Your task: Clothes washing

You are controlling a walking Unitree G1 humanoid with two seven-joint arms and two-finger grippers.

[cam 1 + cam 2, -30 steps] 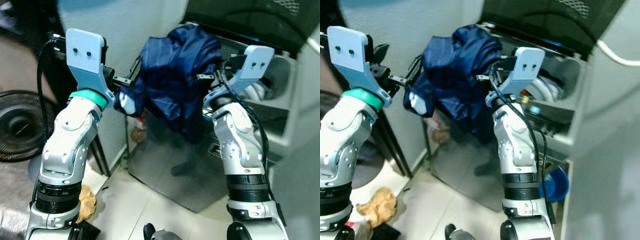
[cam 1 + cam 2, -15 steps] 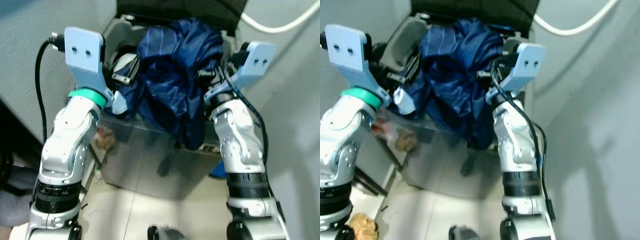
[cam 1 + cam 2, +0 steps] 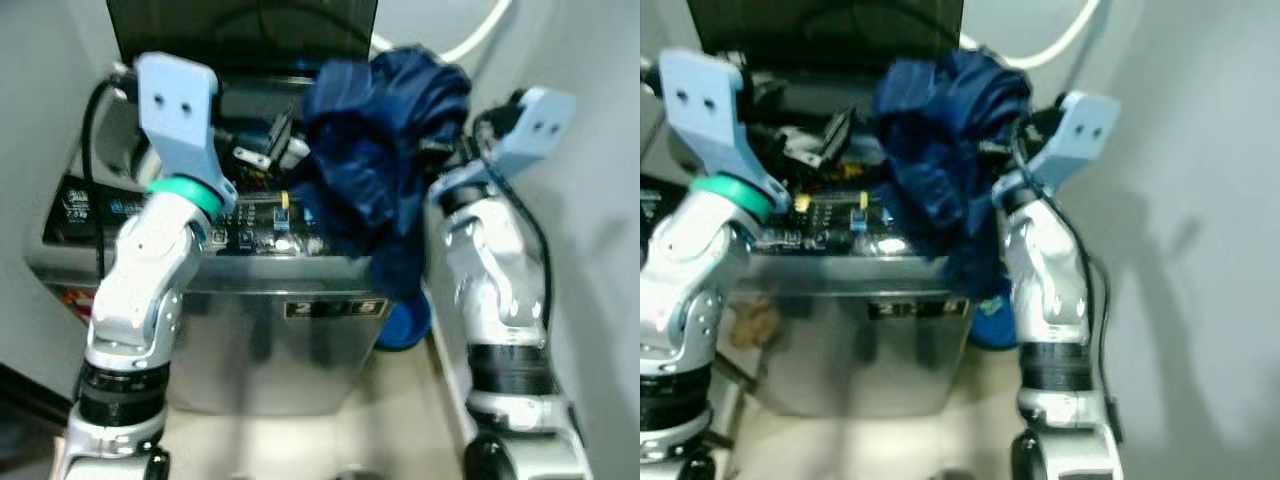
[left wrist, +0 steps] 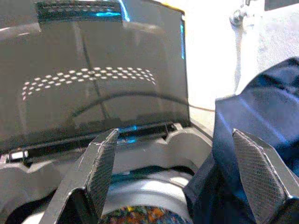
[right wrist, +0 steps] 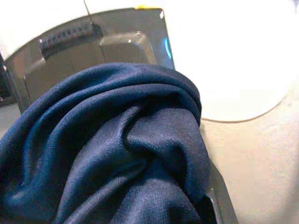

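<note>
A silver top-loading washing machine [image 3: 270,330] is seen across the centre and lower left of the left eye view. Its dark lid [image 3: 240,35] is raised along the top edge of the frame. A control panel [image 3: 250,238] with small lit marks runs across the middle, just above the metal front.

A bundled dark blue garment [image 3: 385,160] is held up in the upper centre-right of the left eye view. Its lower folds hang over the machine's right front corner. In the right wrist view the cloth [image 5: 112,158] takes up most of the frame, with the lid seen behind it.

The right gripper [image 3: 440,160] is seen at the upper right, pressed into the right side of the garment. Its fingers are buried in cloth; spread or pressed together cannot be told.

The left gripper [image 4: 180,175] is seen in the left wrist view with fingers [image 4: 103,170] spread wide. The garment hangs beyond one finger; nothing is pinched. The drum rim [image 4: 145,198] is seen between the fingers, beneath the lid.

A blue round object [image 3: 405,322] is noted at lower centre-right, just beside the machine's right side, partly hidden by the hanging cloth.

A pale hose [image 3: 475,35] curves across the wall at the upper right.
</note>
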